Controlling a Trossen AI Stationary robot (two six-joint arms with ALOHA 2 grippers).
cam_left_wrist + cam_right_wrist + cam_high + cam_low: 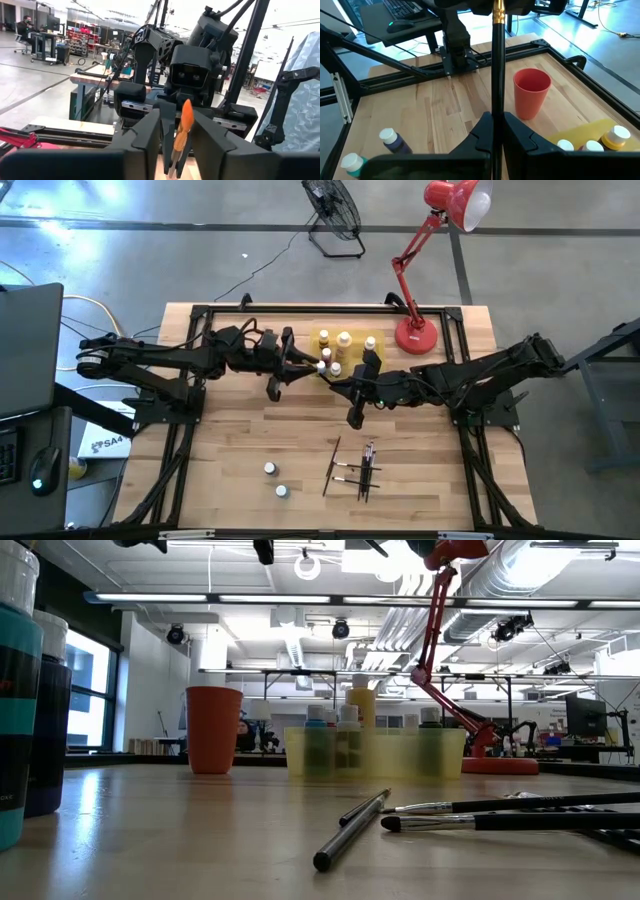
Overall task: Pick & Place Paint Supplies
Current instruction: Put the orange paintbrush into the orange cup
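**Q:** What are you holding?

**A:** My right end effector [497, 120] is clamped shut on a paintbrush [497, 65], in the air above the middle of the counter [230, 440]. It has a thin, straight, glossy black handle, with a gold metal ferrule at the far end. Its orange tuft [185, 120], soft and tapered, stands right at my left end effector [177, 112], which faces the right one. Whether the left one has a grip on it, I cannot tell.

**Q:** What is the counter like?

**A:** It is pale wood planks with a visible grain, framed by black metal rails.

**Q:** Where are the other supplies?

**A:** Several small bottles [345, 340] with round white or cream caps stand in a flat tray [318, 335] of cloudy yellow plastic. The tray sits toward the back, just beside both end effectors. Two more white-capped bottles [270, 469] stand apart near the front edge. From the right wrist I see one has a dark purple body [394, 140] and the other a teal one [352, 162]. A loose cluster of brushes [360, 465] lies flat near the front, some crossing each other. They have slim dark handles, and one has a silvery metal shaft [350, 830].

**Q:** Anything else?

**A:** A smooth, tapered red cup [531, 92] stands upright beside the tray. A red desk lamp [418, 330] with a round base sits at the back.
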